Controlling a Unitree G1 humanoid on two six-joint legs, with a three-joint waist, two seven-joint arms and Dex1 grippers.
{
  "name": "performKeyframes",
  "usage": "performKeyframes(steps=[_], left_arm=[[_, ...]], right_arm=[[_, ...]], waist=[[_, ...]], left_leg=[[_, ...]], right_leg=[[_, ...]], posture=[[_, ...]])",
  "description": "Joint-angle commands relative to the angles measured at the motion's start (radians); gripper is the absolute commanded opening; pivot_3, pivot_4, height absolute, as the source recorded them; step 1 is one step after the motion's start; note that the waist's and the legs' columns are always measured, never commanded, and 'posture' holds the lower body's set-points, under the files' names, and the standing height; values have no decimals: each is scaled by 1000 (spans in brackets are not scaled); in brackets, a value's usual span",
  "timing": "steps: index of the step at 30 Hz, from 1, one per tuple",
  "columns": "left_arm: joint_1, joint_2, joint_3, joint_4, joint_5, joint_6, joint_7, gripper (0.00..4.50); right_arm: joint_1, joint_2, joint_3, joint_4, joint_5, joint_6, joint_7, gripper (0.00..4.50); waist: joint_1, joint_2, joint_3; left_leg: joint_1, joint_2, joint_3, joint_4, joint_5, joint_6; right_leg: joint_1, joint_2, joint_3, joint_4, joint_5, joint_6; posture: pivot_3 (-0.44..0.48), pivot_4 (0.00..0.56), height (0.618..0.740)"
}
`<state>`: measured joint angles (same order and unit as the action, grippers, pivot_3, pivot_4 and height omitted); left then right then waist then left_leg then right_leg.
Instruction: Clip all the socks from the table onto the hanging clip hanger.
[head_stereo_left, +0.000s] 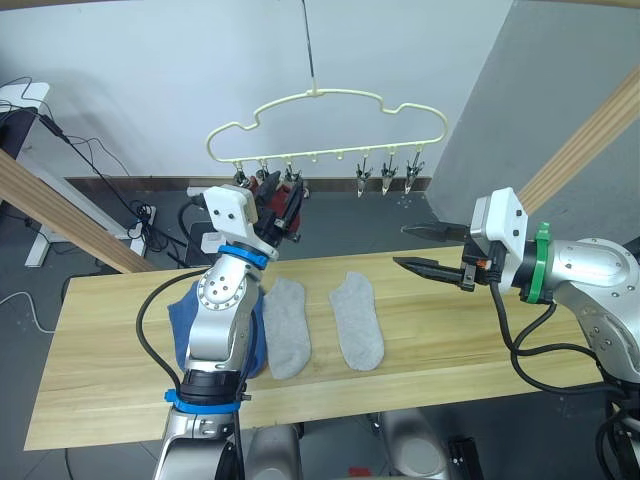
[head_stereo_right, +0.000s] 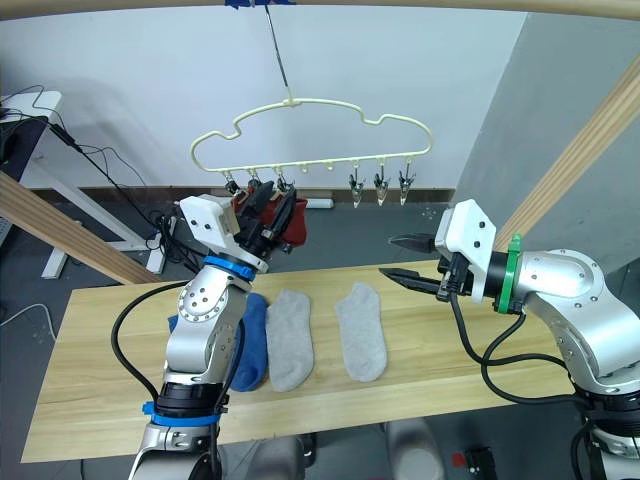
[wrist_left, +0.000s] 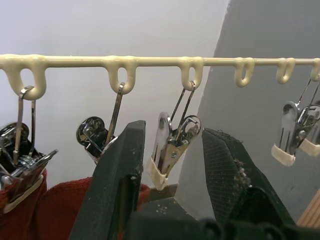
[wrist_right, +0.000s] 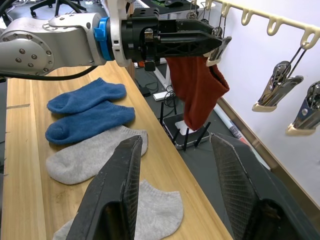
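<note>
The left gripper (wrist_left: 172, 165) is raised to the clip hanger (head_stereo_left: 330, 95), its fingers partly open on either side of a metal clip (wrist_left: 167, 150), gripping nothing. To do this step well, it probably needs to square its pads on the clip's handles before squeezing. A red sock (wrist_right: 197, 90) hangs clipped just beside it and could snag. The right gripper (head_stereo_left: 425, 250) hovers above the table (head_stereo_left: 450, 340), open and empty. Two grey socks (head_stereo_left: 357, 320) and two blue socks (wrist_right: 87, 107) lie on the table.
</note>
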<state>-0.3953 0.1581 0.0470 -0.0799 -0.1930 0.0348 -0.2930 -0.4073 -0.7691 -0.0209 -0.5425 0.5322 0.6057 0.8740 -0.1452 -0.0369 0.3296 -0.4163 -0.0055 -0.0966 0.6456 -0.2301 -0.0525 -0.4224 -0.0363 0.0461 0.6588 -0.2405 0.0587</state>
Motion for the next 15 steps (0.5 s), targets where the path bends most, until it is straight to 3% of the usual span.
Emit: performKeyframes(steps=[1, 15], left_arm=[[-2, -8, 2, -51, -4, -16, 12, 1943], [-9, -27, -31, -66, 53, 7, 74, 1943]], right_arm=[[-3, -17, -37, -38, 24, -3, 2, 2258], [-13, -30, -45, -26, 68, 22, 13, 2258]], waist=[[0, 0, 0], [0, 0, 0]], left_leg=[[0, 0, 0, 0, 0, 0], [0, 0, 0, 0, 0, 0]], right_leg=[[0, 0, 0, 0, 0, 0], [0, 0, 0, 0, 0, 0]], posture=[[-327, 312, 740], [-327, 310, 740]])
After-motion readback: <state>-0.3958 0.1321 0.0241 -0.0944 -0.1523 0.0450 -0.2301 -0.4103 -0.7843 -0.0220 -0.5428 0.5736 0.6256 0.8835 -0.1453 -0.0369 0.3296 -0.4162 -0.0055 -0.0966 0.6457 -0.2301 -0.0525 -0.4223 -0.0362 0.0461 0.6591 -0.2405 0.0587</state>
